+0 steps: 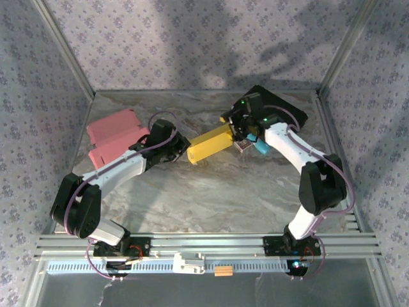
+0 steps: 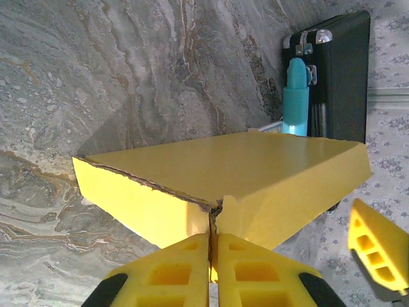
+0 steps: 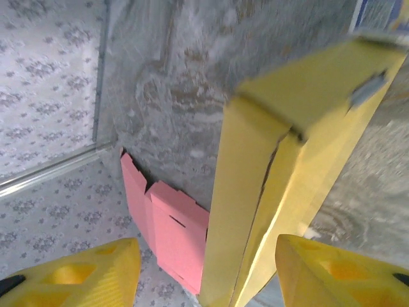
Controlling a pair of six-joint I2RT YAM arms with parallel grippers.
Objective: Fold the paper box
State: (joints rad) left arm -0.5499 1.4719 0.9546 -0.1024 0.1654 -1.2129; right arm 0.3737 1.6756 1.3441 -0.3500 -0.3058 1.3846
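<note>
Yellow paper box (image 1: 209, 146), centre of the top view: pinched at one corner by the closed left gripper (image 2: 213, 242), straddled at the other end by the right gripper (image 3: 206, 249), jaws apart. With only that corner held, the box may be twisted, creased or dropped, and its folds may spring apart. Its right end is masked from above and blurred at the wrist; closure there cannot be judged.

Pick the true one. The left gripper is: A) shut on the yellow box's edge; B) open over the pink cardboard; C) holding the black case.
A: the left gripper is clamped shut on the near edge of the yellow box.
</note>
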